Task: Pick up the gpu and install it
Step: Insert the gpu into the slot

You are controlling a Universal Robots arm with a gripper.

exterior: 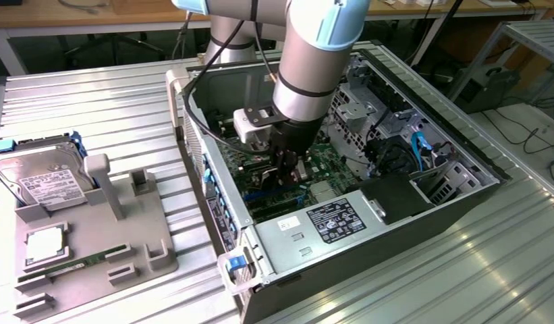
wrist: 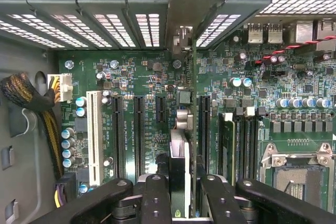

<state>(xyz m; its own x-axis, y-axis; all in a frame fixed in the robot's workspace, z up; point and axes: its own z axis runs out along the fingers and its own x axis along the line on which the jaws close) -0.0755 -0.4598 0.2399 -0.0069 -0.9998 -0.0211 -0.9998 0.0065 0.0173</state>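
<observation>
Reaching down into the open computer case (exterior: 421,202), lying on its side on the ribbed metal surface (exterior: 96,115) so the motherboard (wrist: 142,77) faces up for a straight vertical approach. Claw (wrist: 180,195) pinching the gpu (wrist: 180,150) edge-on, card held upright between the two fingers (wrist: 155,198) so its bottom edge can meet a slot. Card poised over the motherboard among the row of expansion slots (wrist: 138,129), with its silver bracket (wrist: 181,40) lined up toward the vented rear wall of the case (wrist: 105,24); seating not confirmable from here, probably aligned with or just entering a slot. In the exterior view, claw (exterior: 286,162) deep inside the case, near its middle. At the exterior view's left, a grey parts holder (exterior: 88,250) on the surface, carrying a hard drive (exterior: 42,179) upright in its cradle, a memory stick (exterior: 74,264) in a groove, and a processor chip (exterior: 44,244).
</observation>
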